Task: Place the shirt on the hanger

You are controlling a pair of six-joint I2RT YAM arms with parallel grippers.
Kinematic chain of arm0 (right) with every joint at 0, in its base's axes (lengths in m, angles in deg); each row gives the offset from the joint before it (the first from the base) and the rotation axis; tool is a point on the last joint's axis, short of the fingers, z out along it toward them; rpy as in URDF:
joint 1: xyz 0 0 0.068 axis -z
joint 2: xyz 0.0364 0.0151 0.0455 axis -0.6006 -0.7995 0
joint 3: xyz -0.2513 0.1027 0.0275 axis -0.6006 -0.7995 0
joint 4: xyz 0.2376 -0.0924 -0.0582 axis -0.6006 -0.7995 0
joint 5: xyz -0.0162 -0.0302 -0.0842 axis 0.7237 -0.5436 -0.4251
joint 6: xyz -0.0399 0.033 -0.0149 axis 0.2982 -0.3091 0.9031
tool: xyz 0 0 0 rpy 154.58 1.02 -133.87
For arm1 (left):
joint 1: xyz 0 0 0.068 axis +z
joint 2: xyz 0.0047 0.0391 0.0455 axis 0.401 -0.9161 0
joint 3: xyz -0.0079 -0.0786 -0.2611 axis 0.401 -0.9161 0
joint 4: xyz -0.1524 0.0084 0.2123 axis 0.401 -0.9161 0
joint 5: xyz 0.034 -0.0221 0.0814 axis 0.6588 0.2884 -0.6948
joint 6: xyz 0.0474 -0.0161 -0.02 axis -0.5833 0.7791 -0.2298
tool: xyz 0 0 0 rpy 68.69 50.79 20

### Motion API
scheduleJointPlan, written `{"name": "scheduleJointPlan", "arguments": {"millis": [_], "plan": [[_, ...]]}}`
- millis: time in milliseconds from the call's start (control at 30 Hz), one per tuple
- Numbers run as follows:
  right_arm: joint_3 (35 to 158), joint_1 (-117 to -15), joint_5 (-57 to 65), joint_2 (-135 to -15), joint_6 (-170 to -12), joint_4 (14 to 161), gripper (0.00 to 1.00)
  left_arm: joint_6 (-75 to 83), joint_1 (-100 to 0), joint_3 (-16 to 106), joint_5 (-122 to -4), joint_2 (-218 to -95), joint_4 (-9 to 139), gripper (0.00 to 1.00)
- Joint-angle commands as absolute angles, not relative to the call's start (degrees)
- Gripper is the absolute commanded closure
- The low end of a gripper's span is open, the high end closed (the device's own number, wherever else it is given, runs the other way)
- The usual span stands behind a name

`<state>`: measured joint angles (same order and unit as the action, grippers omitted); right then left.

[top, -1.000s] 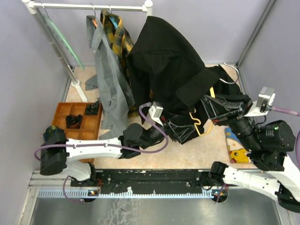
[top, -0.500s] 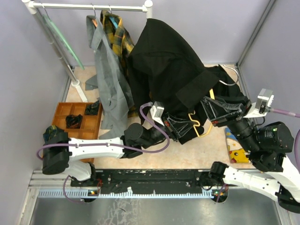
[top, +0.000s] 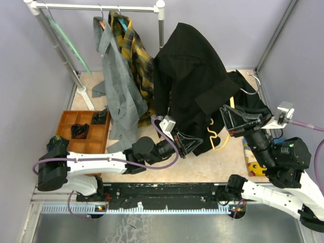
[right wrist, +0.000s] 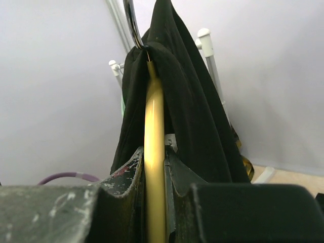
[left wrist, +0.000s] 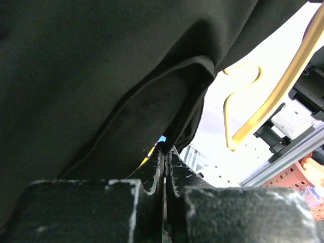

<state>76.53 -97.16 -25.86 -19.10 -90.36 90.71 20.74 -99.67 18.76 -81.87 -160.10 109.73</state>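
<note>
The right fingers (right wrist: 126, 174) clamped the yellow hanger (right wrist: 153, 111) upright above the surface (top: 202, 169), letting the black shirt (top: 192, 76) draped over it hang free, while the left fingers (left wrist: 152, 177), closed on its lower hem, apparently served to pull the fabric straight.

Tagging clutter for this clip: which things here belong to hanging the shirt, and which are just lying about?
In the job: black shirt; yellow hanger; left gripper, shut on the shirt's hem; right gripper, shut on the hanger.
Lying about: grey garment and plaid shirt on the rail; pale green hanger; wooden tray.
</note>
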Motion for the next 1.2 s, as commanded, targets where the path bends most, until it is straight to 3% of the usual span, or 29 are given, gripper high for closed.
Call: {"name": "scheduleJointPlan", "arguments": {"millis": [0,400,1167], "plan": [[75.19,-96.94,-30.01,-18.22,-92.52,101.57,1.00,22.46,-99.78,18.58,-81.88,-159.86,104.08,1.00],[70.66,-96.95,-38.58,-18.00,-90.37,106.96,1.00,23.82,-101.68,19.15,-79.31,-162.43,103.17,1.00],[65.03,-96.94,-43.00,-19.12,-82.66,121.10,1.00,26.48,-108.67,18.59,-79.90,-166.72,103.87,1.00]]}}
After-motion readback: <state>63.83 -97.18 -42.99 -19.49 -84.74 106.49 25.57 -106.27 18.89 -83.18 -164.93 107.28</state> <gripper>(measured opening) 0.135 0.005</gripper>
